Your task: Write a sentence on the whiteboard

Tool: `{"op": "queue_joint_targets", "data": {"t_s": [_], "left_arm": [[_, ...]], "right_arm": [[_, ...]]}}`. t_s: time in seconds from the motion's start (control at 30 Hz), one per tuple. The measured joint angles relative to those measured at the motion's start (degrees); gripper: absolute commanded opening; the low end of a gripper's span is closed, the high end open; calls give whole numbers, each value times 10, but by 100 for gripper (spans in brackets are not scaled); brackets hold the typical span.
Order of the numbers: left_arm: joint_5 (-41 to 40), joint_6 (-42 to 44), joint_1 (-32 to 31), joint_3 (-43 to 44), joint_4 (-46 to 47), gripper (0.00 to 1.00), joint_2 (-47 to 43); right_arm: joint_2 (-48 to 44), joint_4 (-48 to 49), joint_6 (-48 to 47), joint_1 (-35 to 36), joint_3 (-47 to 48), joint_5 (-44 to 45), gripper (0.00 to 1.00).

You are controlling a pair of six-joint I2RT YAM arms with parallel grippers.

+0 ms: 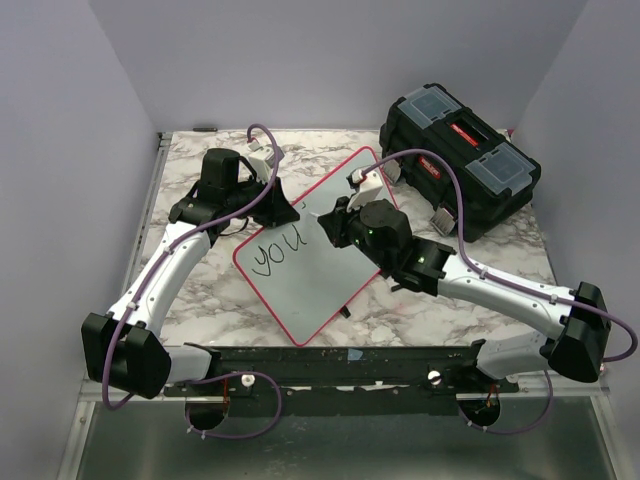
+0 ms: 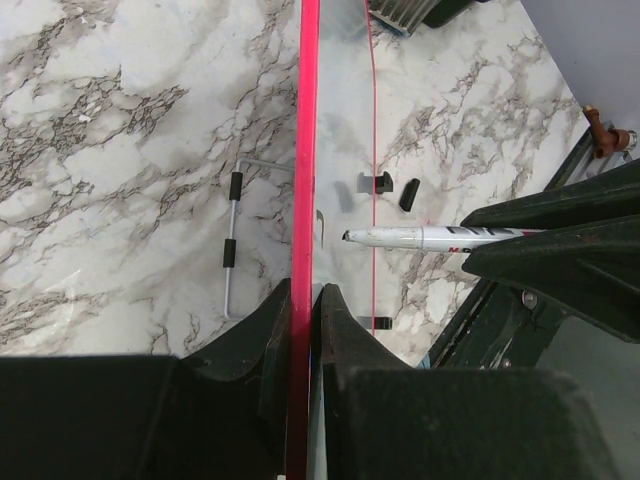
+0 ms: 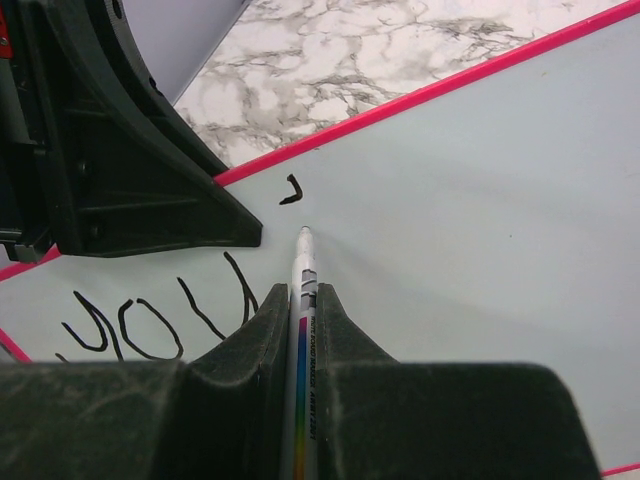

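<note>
Left gripper (image 2: pixel 303 300): jaws pinched on the whiteboard's red rim at the board's 10 o'clock edge, hiding that stretch of rim.
Whiteboard (image 1: pixel 300 290): set diamond-wise at the centre of the table (image 1: pixel 200 300); its 3 o'clock corner is covered by the right arm.
Sentence (image 1: pixel 278 250): reads "you", then a small tick, possibly an apostrophe.
Marker (image 3: pixel 303 262): tip toward 12 o'clock in the wrist view, just below the tick; barrel print too small to read.
Right gripper (image 3: pixel 302 300): closed tight on the marker.
Toolbox (image 1: pixel 460 160): black, at the table's 2 o'clock; red label unreadable.

Left of the whiteboard (image 1: pixel 310 290), the left arm (image 1: pixel 165 265) shows white links, black joint housings and a purple cable (image 1: pixel 268 140); right of it, the right arm (image 1: pixel 500 290) looks alike.
</note>
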Motion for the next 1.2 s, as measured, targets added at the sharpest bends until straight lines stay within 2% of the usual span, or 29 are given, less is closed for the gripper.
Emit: {"op": "queue_joint_targets", "data": {"t_s": [0.63,1.2], "left_arm": [[-5,1,0,0,-1,0,0],[-5,1,0,0,-2,0,0]], "right_arm": [[13,0,0,0,-2,5,1],[-17,-16,28,0,-56,12,0]]}}
